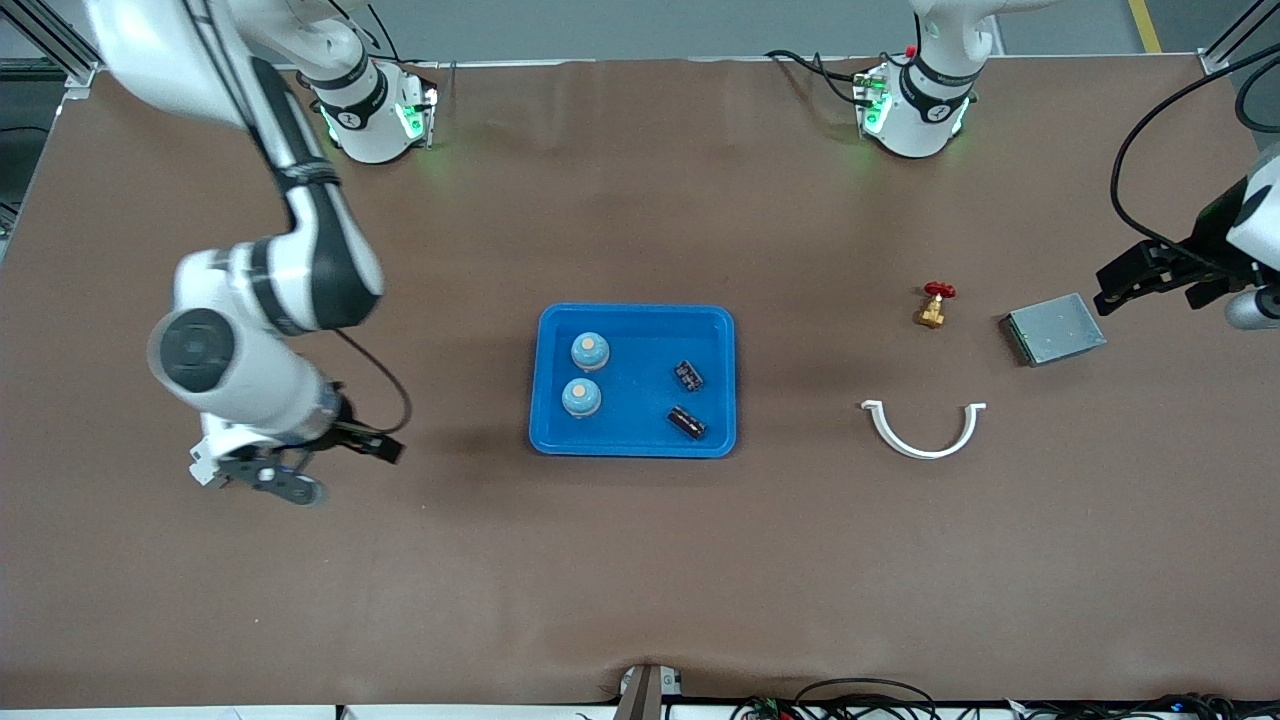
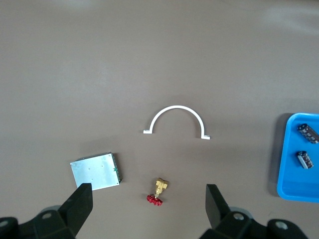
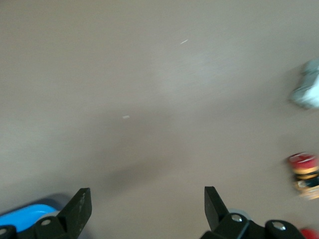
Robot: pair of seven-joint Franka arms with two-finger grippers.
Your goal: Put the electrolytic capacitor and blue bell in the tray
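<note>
The blue tray [image 1: 633, 381] sits near the middle of the tabletop [image 1: 640, 560]. Inside it, two blue bells [image 1: 590, 351] stand along the side toward the right arm's end, and two black electrolytic capacitors [image 1: 687, 375] lie along the side toward the left arm's end.

The right tool [image 1: 300, 470] hangs over bare tabletop beside the tray, fingers spread and holding nothing. The left tool [image 1: 1150, 275] hangs at the left arm's edge of the tabletop, just beside a grey metal box [image 1: 1055, 329], likewise spread wide with nothing between its fingers.

A red-handled brass valve [image 1: 934, 304] and a white half-ring clip [image 1: 923, 430] lie between the tray and the box.
</note>
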